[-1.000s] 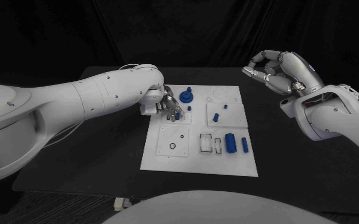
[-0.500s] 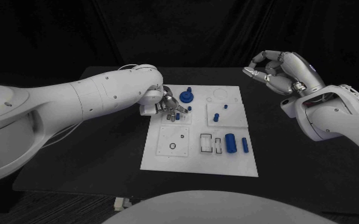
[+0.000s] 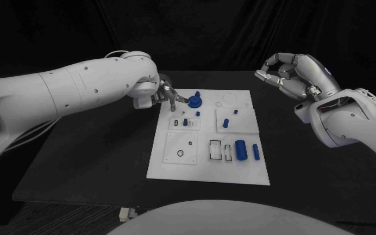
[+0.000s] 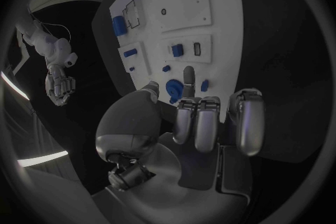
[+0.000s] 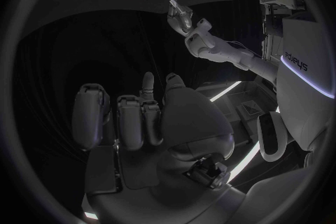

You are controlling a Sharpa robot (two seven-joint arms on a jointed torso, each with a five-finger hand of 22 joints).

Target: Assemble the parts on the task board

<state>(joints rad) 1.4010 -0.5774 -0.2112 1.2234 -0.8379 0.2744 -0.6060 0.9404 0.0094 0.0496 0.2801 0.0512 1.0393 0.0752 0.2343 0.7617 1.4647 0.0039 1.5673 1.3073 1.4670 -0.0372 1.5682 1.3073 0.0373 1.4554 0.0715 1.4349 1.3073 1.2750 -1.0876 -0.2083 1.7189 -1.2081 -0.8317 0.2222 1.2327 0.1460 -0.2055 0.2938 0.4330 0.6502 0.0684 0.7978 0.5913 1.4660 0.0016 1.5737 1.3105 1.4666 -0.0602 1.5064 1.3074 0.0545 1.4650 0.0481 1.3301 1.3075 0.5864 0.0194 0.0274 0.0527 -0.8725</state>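
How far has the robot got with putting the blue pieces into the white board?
Done, it seems: a small blue piece stands in the white board near the left robot hand, which hovers beside it holding nothing. In hand: nothing; the right robot hand hangs curled off to the side. Left: the blue cylinder and thin bar lie loose beside open slots.

Parts (image 3: 241, 151) on task board (image 3: 207, 172), mid-table (image 3: 94, 159)

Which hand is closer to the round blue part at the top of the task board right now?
The left hand: it sits beside the round blue part, at the task board's far left corner. The right hand is raised off past the board's right edge.
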